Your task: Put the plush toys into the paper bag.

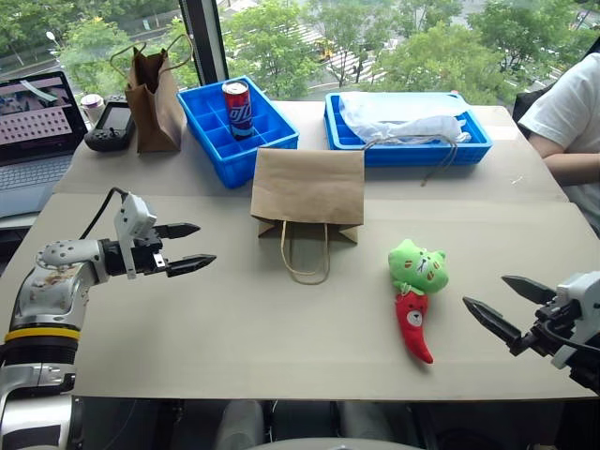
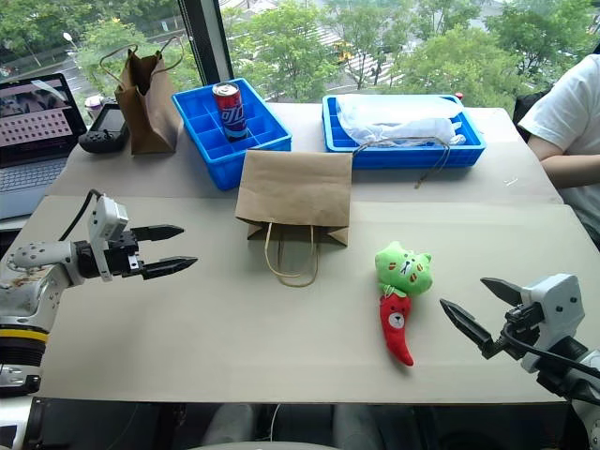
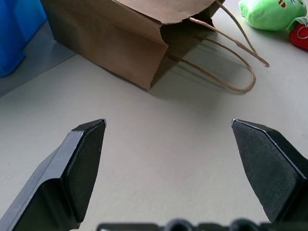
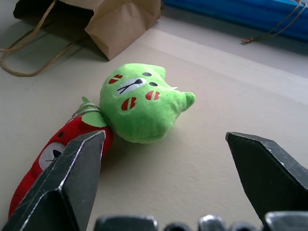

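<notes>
Kraft paper bag (image 1: 307,187) lying flat, green head toy (image 1: 418,265) touching red chili toy (image 1: 413,322), left gripper (image 1: 184,249) and right gripper (image 1: 497,304) wide open, empty

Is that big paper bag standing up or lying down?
Lying flat. The paper bag rests on its side on the table, mouth and twine handles toward the robot.

**Right wrist view: 2 toys ahead of open fingers**

Right gripper (image 4: 166,159) spread wide, empty, above the table (image 4: 231,96). Green plush head (image 4: 142,103) lies face-up just beyond it, touching the red chili plush (image 4: 53,156) beside it. Paper bag (image 4: 120,21) lies behind the green head, twine handle (image 4: 24,55) looped on the table. Blue tray (image 4: 250,17) farther back.
</notes>
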Motion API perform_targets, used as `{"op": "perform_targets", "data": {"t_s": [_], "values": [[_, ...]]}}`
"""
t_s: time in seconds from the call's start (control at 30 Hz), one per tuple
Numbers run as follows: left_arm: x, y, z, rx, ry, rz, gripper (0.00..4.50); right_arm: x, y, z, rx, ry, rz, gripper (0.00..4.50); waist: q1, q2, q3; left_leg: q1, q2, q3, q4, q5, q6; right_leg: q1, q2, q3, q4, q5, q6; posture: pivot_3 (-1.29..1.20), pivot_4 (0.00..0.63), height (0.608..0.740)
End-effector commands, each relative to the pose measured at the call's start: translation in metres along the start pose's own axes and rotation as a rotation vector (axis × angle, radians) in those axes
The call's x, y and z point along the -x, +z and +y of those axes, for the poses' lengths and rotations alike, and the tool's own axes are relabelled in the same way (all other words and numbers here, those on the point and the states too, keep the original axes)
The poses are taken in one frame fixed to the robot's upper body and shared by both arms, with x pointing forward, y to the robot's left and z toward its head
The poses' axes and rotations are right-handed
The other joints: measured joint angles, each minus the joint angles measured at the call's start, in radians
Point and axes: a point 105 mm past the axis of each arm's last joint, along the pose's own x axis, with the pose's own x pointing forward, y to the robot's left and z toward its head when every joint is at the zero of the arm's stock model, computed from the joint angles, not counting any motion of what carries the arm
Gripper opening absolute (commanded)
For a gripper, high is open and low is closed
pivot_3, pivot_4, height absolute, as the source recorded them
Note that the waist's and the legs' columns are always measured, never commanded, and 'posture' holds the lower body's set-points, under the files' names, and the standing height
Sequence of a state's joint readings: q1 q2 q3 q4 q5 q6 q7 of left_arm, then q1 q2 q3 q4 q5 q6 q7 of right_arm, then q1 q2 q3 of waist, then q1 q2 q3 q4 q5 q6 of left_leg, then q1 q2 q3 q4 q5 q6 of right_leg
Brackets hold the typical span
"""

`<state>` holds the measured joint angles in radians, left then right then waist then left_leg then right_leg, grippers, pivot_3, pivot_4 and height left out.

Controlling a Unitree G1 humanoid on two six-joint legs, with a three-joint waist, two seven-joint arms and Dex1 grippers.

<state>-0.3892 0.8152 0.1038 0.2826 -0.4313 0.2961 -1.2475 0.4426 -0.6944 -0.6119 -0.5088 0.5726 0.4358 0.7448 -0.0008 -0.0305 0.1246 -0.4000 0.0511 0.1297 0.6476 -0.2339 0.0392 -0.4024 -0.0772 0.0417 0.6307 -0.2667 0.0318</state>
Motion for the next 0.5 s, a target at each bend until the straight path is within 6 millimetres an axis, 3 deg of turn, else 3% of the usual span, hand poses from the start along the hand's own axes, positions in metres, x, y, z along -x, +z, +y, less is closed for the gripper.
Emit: {"op": "perform_targets", "data": {"t_s": [0.03, 0.13, 0.33, 0.5], "values": [[0.005, 0.025, -0.006, -0.035, -0.081, -0.076, 4.5, 0.0, 0.022, -0.001, 0.066, 0.03, -0.051, 4.47, 0.0, 0.0, 0.0, 0.0, 0.0, 0.0, 0.0, 0.0, 0.0, 0.0, 0.0, 0.0, 0.0, 0.0, 0.0, 0.0, 0.15, 0.724], [0.017, 0.057, -0.028, -0.068, -0.313, -0.11, 4.5, -0.002, 0.054, 0.019, 0.124, 0.216, -0.047, 4.47, -0.006, 0.0, 0.0, -0.001, 0.0, 0.001, 0.002, 0.0, 0.0, -0.001, 0.0, 0.0, 0.001, 0.0, 0.0, 0.0, 0.15, 0.724], [0.02, 0.072, -0.037, -0.156, -0.437, 0.052, 4.5, -0.004, 0.113, 0.048, 0.204, 0.421, -0.071, 4.47, -0.01, 0.001, 0.0, 0.002, 0.0, -0.004, 0.002, 0.0, 0.0, 0.003, 0.002, -0.001, 0.0, 0.001, -0.001, 0.0, 0.15, 0.724], [0.002, 0.084, -0.038, -0.232, -0.482, 0.061, 4.5, -0.01, 0.125, 0.064, 0.212, 0.467, -0.058, 4.47, 0.004, -0.001, 0.001, -0.005, 0.0, -0.008, 0.004, 0.0, 0.0, 0.001, 0.001, -0.003, -0.001, 0.001, -0.001, 0.0, 0.15, 0.724]]}}
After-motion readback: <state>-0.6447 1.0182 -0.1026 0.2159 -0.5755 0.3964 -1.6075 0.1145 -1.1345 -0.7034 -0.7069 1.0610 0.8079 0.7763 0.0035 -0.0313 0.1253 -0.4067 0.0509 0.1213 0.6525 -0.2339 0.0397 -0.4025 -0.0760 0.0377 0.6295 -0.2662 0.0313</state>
